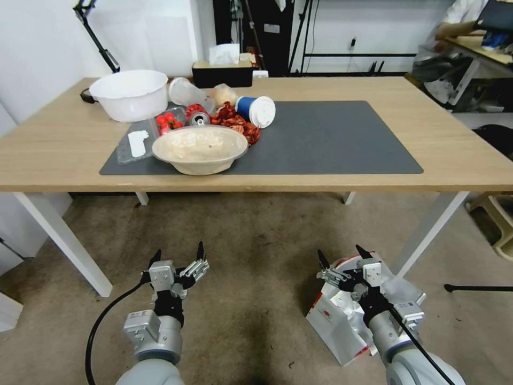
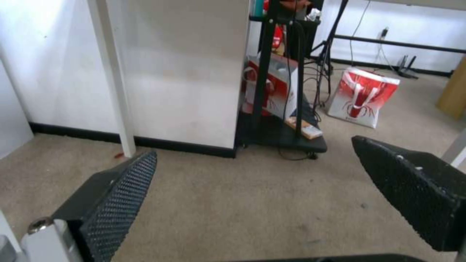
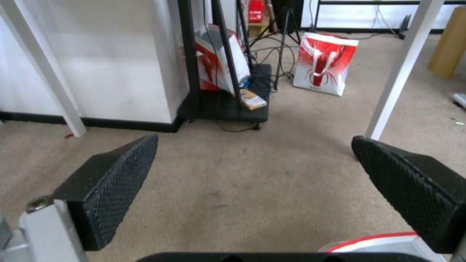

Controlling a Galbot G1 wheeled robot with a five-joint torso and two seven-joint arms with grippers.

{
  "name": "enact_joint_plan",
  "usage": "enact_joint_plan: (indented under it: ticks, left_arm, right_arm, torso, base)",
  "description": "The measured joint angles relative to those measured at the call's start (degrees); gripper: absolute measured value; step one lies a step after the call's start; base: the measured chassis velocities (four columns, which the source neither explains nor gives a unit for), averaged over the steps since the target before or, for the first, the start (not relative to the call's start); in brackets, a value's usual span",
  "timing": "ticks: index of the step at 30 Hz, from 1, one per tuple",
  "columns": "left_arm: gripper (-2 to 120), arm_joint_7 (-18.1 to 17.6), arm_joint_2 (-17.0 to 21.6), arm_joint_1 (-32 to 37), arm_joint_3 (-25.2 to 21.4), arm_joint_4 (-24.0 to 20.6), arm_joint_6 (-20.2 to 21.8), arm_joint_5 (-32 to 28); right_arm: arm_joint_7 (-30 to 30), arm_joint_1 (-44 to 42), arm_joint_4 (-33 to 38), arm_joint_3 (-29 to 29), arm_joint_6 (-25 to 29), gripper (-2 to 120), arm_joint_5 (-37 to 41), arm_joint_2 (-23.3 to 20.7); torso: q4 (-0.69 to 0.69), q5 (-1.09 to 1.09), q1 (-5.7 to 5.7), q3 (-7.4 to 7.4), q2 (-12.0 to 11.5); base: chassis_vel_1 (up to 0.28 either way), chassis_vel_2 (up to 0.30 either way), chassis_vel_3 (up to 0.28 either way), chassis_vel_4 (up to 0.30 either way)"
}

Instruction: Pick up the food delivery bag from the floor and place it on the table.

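Note:
The food delivery bag [image 1: 336, 321], white with red trim and a small round red logo, stands on the floor [image 1: 251, 240] at the lower right, close to a white table leg [image 1: 427, 230]. My right gripper [image 1: 341, 252] hovers open directly above its top; the bag's red-trimmed rim [image 3: 378, 242] peeks in below the right gripper [image 3: 255, 137]. My left gripper [image 1: 179, 250] hangs open over bare carpet, well to the left of the bag; nothing lies between the fingers of the left gripper [image 2: 253, 147]. The light-wood table [image 1: 454, 160] with its dark grey mat [image 1: 331, 139] stretches across ahead.
The mat's left half holds a white bowl [image 1: 131, 93], a beige bowl [image 1: 200, 149], a blue cup [image 1: 256, 110] and food scraps; its right half is bare. Another red-and-white bag [image 3: 323, 63] and a black stand [image 3: 228, 105] sit on the floor beyond the table.

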Motion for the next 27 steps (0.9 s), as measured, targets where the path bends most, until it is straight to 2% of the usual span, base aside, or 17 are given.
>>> enact_joint_plan:
  ticks: [27]
  left_arm:
    - [100,0.1,-0.5,-0.1,0.1,0.9,-0.3,0.5]
  right_arm:
    - [-0.1,-0.1,-0.1,0.2,0.1,100,0.0,-0.2]
  torso:
    - [0.00,0.00,-2.23,-4.18,-6.4]
  base:
    - [0.000,0.000,0.000,0.000]
